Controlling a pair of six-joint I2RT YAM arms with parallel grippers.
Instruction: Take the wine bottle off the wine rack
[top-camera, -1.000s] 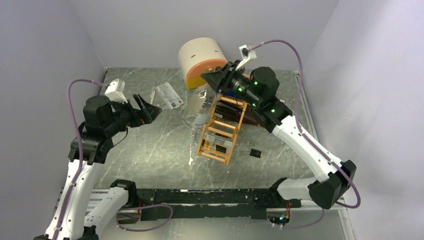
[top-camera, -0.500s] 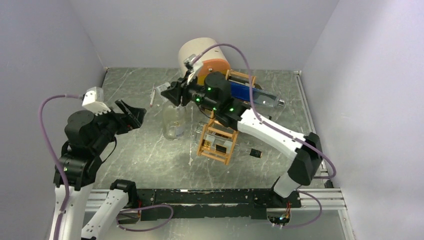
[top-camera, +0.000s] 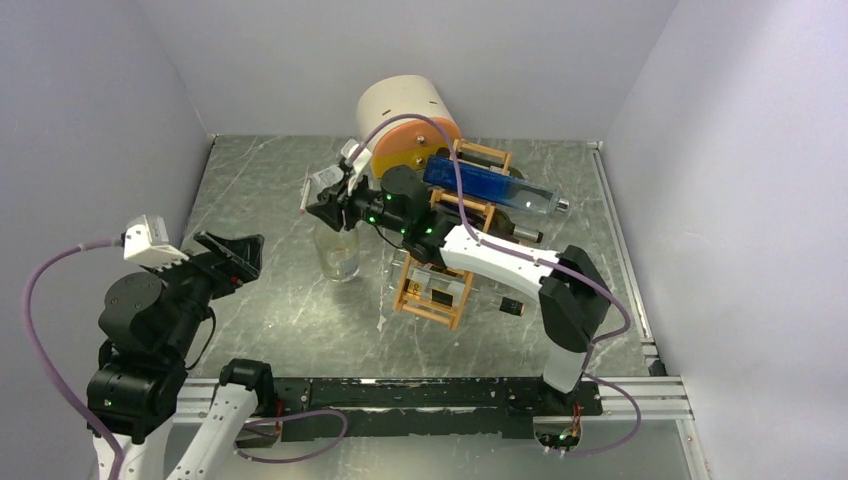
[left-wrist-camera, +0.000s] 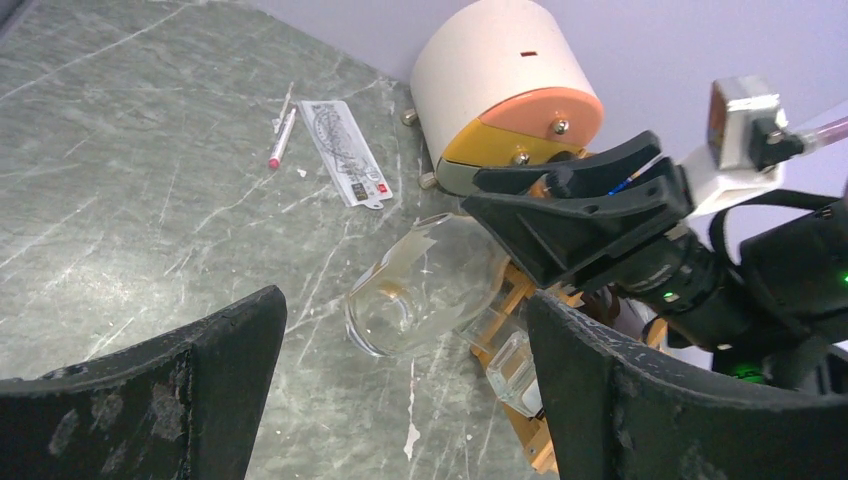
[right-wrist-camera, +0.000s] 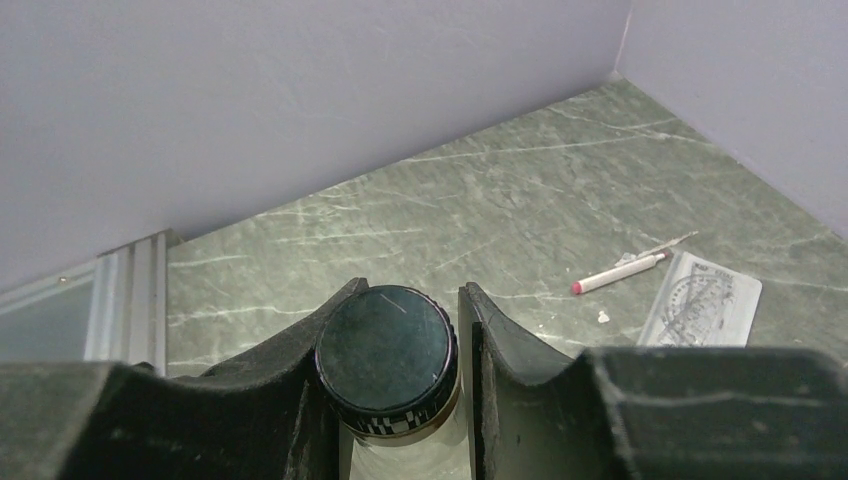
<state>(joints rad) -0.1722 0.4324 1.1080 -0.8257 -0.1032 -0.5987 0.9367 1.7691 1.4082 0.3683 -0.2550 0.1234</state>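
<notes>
The right gripper (right-wrist-camera: 408, 300) is clamped on the black cap (right-wrist-camera: 385, 360) of the clear wine bottle (top-camera: 338, 250). The bottle hangs below it, clear of the wine rack (top-camera: 435, 285) to its right. Open table (right-wrist-camera: 480, 215) runs to the wall ahead, where a pen (right-wrist-camera: 620, 270) lies. The left gripper (top-camera: 235, 255), well apart, gapes wide.

The green marbled desk (top-camera: 270, 300) carries the wooden wine rack (top-camera: 435, 290). Behind the rack sits 1 round cream-and-orange drawer box (top-camera: 400, 110). Just right of the rack's near end is the black cap of a clear bottle lying in the rack. Off to the rack's far left lie 1 red-tipped pen (left-wrist-camera: 281, 138) and 1 printed card (left-wrist-camera: 345, 152), side by side.
</notes>
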